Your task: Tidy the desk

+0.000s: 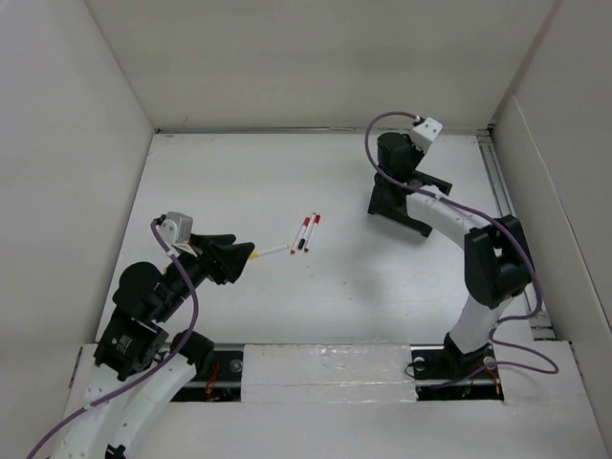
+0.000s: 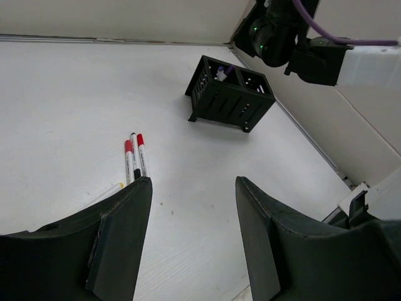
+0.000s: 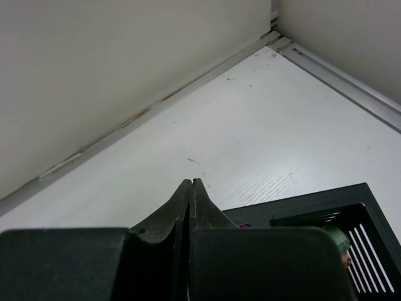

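— White walls on three sides, a metal rail along the right edge. The desk fills the floor of the bay, matte white. What do we log as loose?

— Four pens. Three markers lie side by side at mid-desk, touching or nearly so: two red caps, one black. The fourth, a yellow-tipped pen, lies just left of them, apart from the group.

— And the container?

— The black organizer box stands far right, near the rail, with two compartments. We see something purple in one and something green in the other. Too little shows to name either.

— Claws?

— The left gripper is half open and empty, high over the desk at near left. Its tips are well above the level of the yellow-tipped pen, with the three markers beyond. The right gripper hangs above the box, fingers pressed together, nothing between them.

— Our reading of progress?

— Partly done, we judge. A couple of items sit in the box, and four pens lie on the open desk. Left to do: pick up each pen and carry it to the box. We take the yellow-tipped pen as the likeliest next, being nearest the open claw. It lies flat and thin, so the pinch needs care.
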`<state>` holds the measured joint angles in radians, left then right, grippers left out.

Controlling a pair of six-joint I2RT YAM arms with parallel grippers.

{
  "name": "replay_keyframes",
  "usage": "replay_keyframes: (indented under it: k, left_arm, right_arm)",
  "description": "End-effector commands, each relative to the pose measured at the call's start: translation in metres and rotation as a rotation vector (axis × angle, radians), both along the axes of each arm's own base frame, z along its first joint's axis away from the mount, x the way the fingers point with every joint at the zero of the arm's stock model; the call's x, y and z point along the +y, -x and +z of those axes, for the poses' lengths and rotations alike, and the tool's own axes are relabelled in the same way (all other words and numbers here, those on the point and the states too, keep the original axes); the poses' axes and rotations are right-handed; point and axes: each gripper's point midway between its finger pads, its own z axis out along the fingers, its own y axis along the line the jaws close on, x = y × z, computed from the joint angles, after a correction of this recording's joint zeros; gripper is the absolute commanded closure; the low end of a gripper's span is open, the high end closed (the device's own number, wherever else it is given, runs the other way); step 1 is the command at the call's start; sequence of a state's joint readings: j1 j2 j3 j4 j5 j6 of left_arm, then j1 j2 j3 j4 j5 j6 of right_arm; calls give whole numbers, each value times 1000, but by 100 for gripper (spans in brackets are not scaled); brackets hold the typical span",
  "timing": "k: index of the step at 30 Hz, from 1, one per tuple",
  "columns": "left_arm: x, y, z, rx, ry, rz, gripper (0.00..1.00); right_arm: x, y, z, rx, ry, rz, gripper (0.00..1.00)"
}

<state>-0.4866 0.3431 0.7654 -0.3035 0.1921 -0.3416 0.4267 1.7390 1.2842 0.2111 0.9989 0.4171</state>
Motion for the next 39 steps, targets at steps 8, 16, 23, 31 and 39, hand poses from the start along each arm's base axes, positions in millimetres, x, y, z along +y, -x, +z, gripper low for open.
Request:
replay_keyframes:
  k: [8, 16, 23, 31, 39]
  left_arm:
    - [-1, -4, 8, -35, 10, 1, 48]
    - [-2, -2, 9, -40, 13, -7, 48]
    - [-2, 0, 11, -49, 16, -13, 48]
    - [-2, 1, 12, -54, 18, -15, 48]
    - [-2, 0, 12, -54, 18, -15, 48]
  right_arm:
    - [11, 11, 7, -59, -91, 88, 100]
    - [152, 77, -26, 12, -225, 573, 96]
    - [233, 101, -106, 259, -258, 759, 57]
    - [259, 103, -158, 399, -221, 802, 56]
    - [268, 101, -177, 439, -214, 797, 60]
